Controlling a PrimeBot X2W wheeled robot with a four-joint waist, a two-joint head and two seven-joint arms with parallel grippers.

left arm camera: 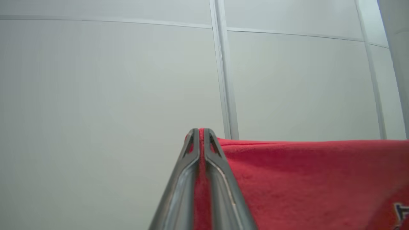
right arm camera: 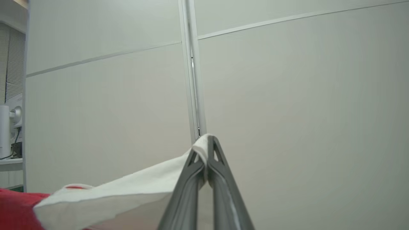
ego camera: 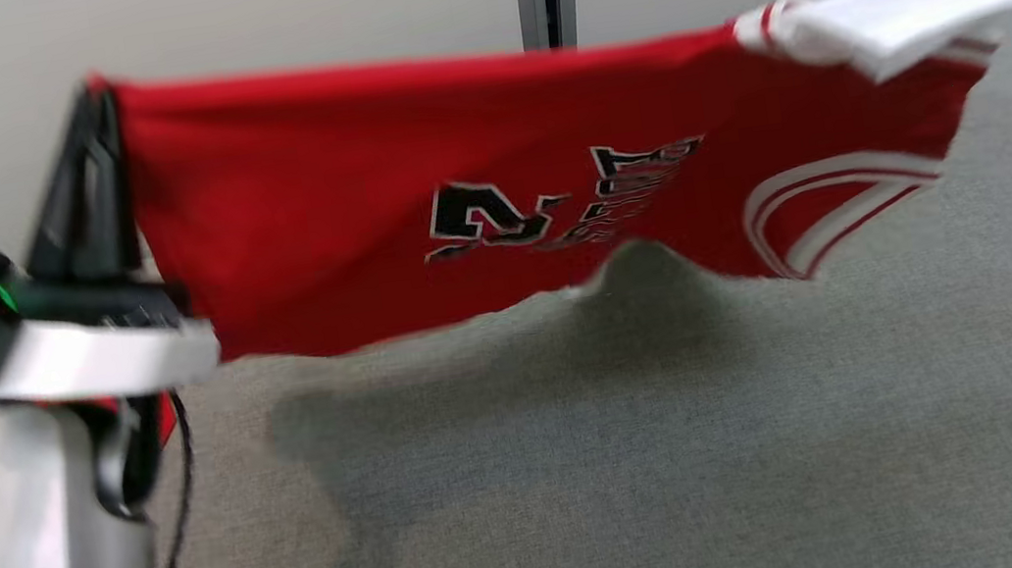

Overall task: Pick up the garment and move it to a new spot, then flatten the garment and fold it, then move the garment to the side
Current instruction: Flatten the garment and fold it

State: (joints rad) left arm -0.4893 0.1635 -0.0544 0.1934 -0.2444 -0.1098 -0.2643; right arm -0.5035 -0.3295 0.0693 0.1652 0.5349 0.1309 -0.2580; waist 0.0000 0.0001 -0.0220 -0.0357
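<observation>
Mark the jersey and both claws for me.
jersey (ego camera: 307, 203), head view, red cloth left of the print.
left claw (left arm camera: 200, 131), left wrist view, tips pinching the red edge.
right claw (right arm camera: 206, 145), right wrist view, tips pinching the white part.

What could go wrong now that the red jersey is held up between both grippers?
The right gripper pinches the white end only at its fingertips, so it might slip free under tension. The red jersey hangs with a wavy lower edge, so it could land creased on the grey table.

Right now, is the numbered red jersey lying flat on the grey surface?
No, the jersey hangs in the air, its lower edge clear of the grey surface.
</observation>
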